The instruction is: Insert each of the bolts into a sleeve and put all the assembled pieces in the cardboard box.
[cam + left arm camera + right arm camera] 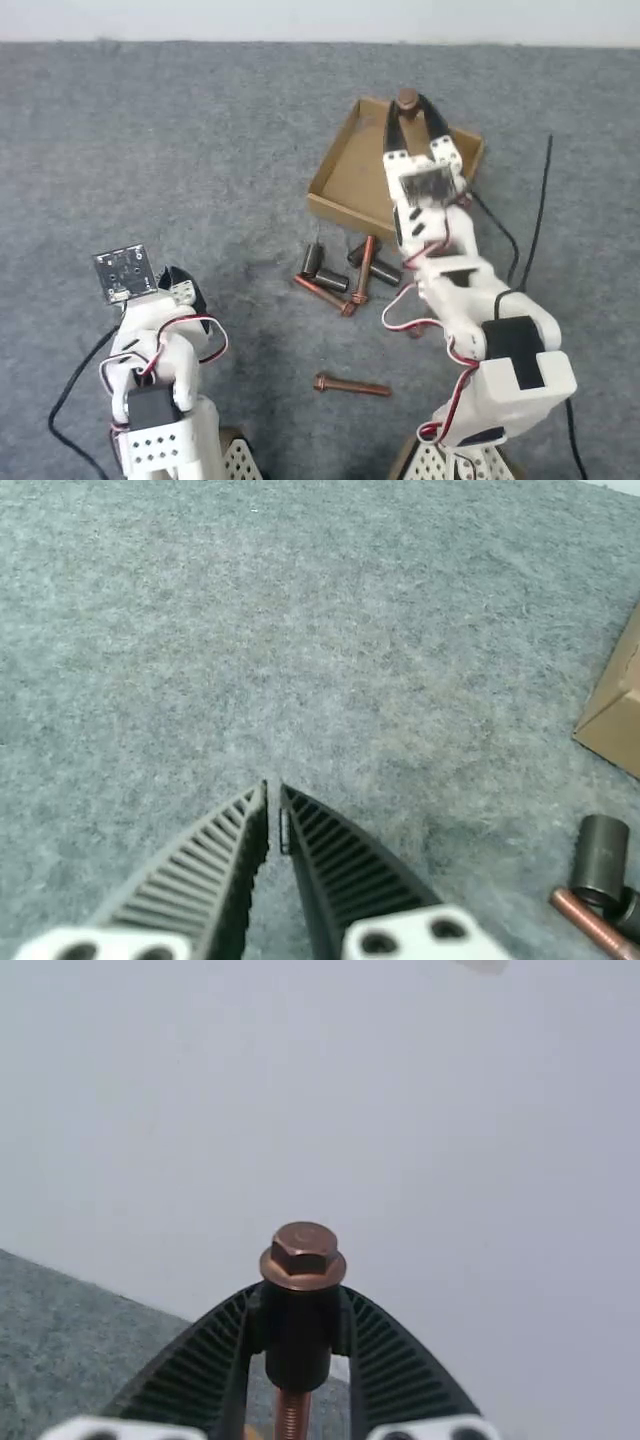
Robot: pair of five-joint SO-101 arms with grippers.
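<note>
- The worktop (180, 150) is covered in a grey, nubby, carpet-like fabric.
- The right arm (470, 300), made of white plastic blocks with red and black wires looping along it, stretches forward over the box. Its black ribbed jaws are clamped on an assembled piece by the box's far corner.
- The left arm (150, 350) sits folded back at the near left. Its jaws are together, with only a sliver between the tips, and they point at bare fabric.
- The cardboard box (345, 165) is a shallow, open-topped brown tray, set at an angle right of the middle.
- Just in front of the box lies a huddle of loose parts: several dark, smooth, cylindrical sleeves (313, 260) and two copper-coloured bolts (323, 293), some of them touching.
- A lone bolt (352, 385) lies flat nearer the arms' bases, well apart from the huddle.
- The held bolt (303, 1255) has a flanged hex head sitting on top of its dark sleeve (298, 1340), and threaded shank shows past the sleeve's other end.
</note>
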